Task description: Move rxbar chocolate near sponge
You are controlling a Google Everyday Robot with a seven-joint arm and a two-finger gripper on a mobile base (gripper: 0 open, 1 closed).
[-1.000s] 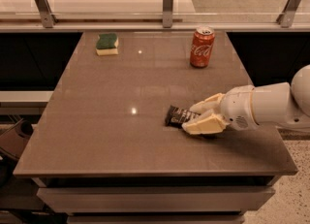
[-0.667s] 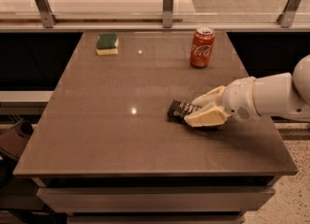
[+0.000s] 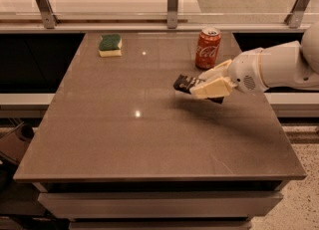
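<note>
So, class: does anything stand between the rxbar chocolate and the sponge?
Nothing visible does. The claw holds the rxbar chocolate; bare table runs from it to the sponge. The can stands off that line.

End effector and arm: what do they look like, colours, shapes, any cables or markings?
The end effector, over the table's right half near the red can, has two wedge-shaped, pale cream fingers. Behind them sits a rounded white wrist housing with a small dotted grille, then a smooth white cylindrical arm. No cables or lettering show.
</note>
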